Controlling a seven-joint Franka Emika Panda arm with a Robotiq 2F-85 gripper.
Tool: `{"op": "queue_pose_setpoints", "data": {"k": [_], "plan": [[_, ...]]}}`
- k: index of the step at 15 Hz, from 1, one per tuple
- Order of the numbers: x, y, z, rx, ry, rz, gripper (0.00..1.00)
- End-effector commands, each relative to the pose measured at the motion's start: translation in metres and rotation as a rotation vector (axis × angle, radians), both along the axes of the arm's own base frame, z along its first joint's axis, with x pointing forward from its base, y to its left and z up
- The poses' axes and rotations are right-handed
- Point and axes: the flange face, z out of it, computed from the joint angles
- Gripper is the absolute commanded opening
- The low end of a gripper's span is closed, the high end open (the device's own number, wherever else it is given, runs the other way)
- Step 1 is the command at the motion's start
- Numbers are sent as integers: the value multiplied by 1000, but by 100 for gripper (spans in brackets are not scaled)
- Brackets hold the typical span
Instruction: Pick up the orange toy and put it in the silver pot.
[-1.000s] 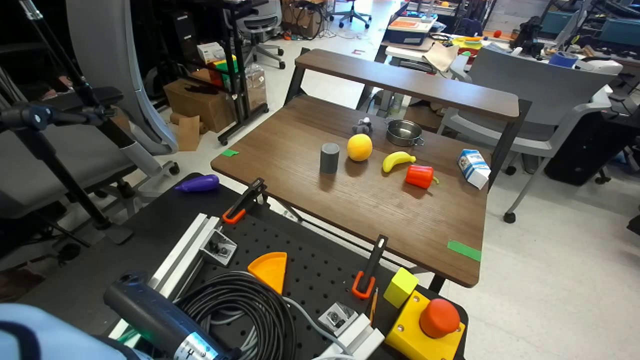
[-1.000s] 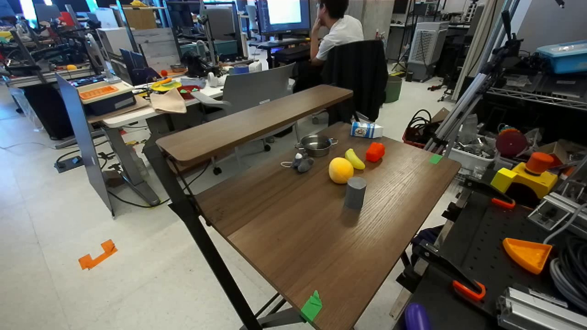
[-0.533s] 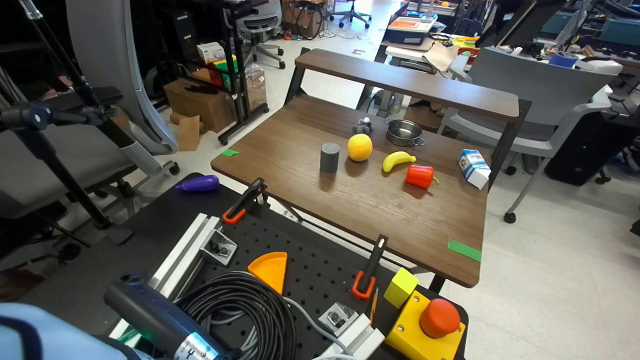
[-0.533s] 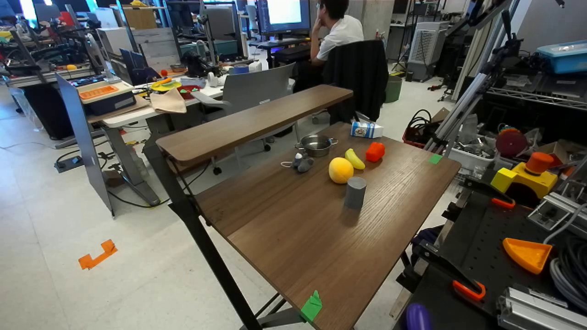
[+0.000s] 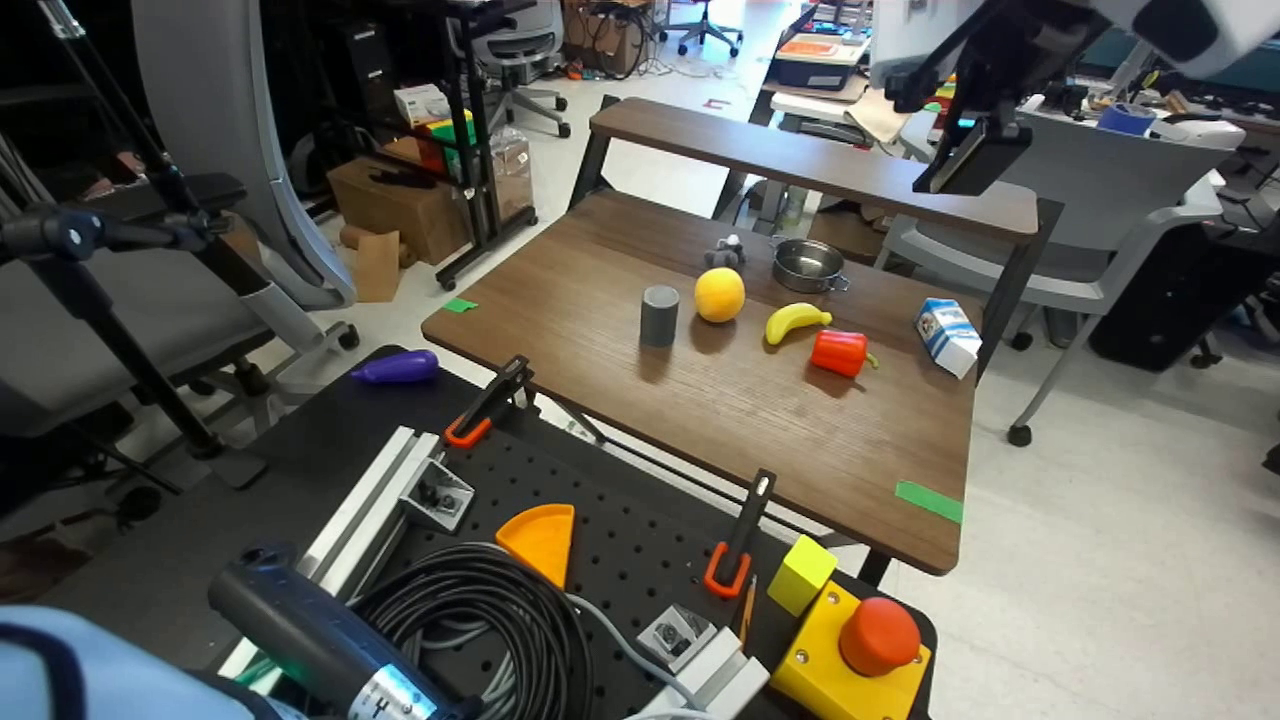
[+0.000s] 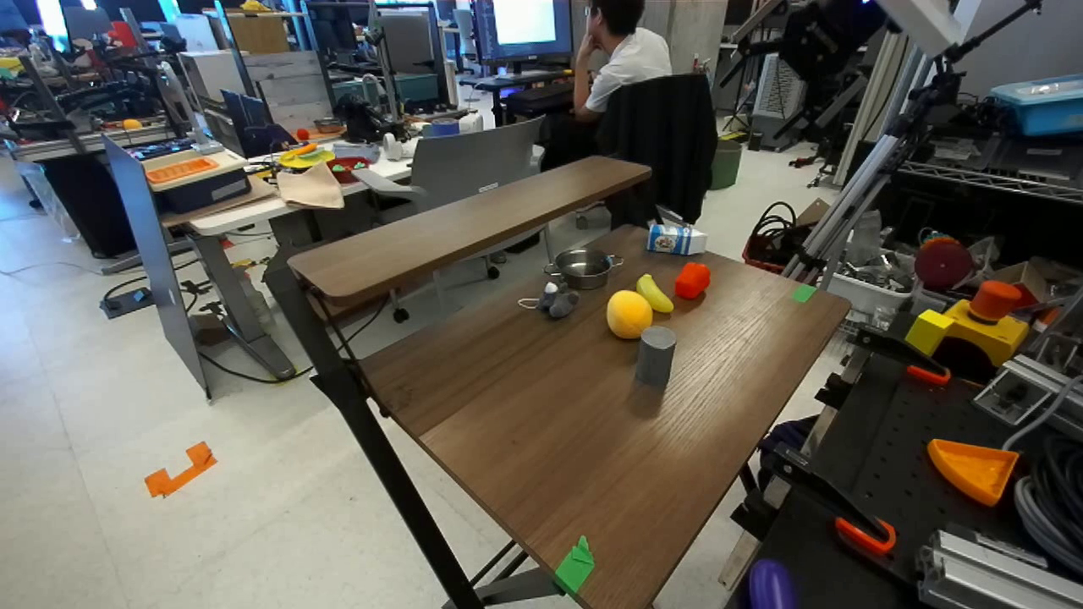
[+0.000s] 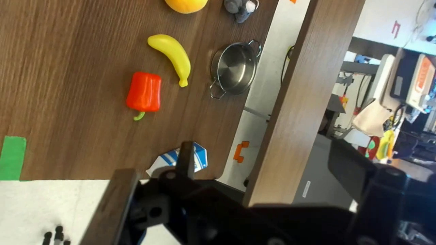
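The orange toy, a chunky red-orange pepper shape with a green stem (image 5: 838,353), lies on the brown table; it shows in an exterior view (image 6: 693,280) and left of centre in the wrist view (image 7: 144,92). The silver pot (image 5: 808,266), round with two loop handles, stands near the table's far edge and also shows in an exterior view (image 6: 584,269). In the wrist view the pot (image 7: 235,69) looks empty. My gripper (image 5: 932,135) hangs high above the right end of the raised shelf, apart from both. Its fingers (image 7: 265,153) are spread with nothing between them.
A yellow banana (image 5: 796,322) lies beside the toy. A yellow-orange ball (image 5: 719,295), dark grey cylinder (image 5: 659,316) and grey plush mouse (image 5: 726,252) stand further left. A blue-white carton (image 5: 947,337) lies at the right edge. A raised shelf (image 5: 815,165) runs behind the pot.
My arm and gripper have come into view from the top right in both exterior views, moving down and inward over the table's end. The objects on the table have not moved.
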Motion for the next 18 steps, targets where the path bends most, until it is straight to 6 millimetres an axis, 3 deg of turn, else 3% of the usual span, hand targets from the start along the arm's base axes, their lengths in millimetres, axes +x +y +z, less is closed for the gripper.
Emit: {"op": "queue_pose_setpoints", "data": {"k": [1, 10, 13, 18], "plan": [[29, -4, -27, 63, 77, -92, 100], [69, 8, -130, 113, 275, -263, 100], [78, -2, -152, 109, 328, -345, 100], [79, -22, -170, 88, 434, -482, 100]]}}
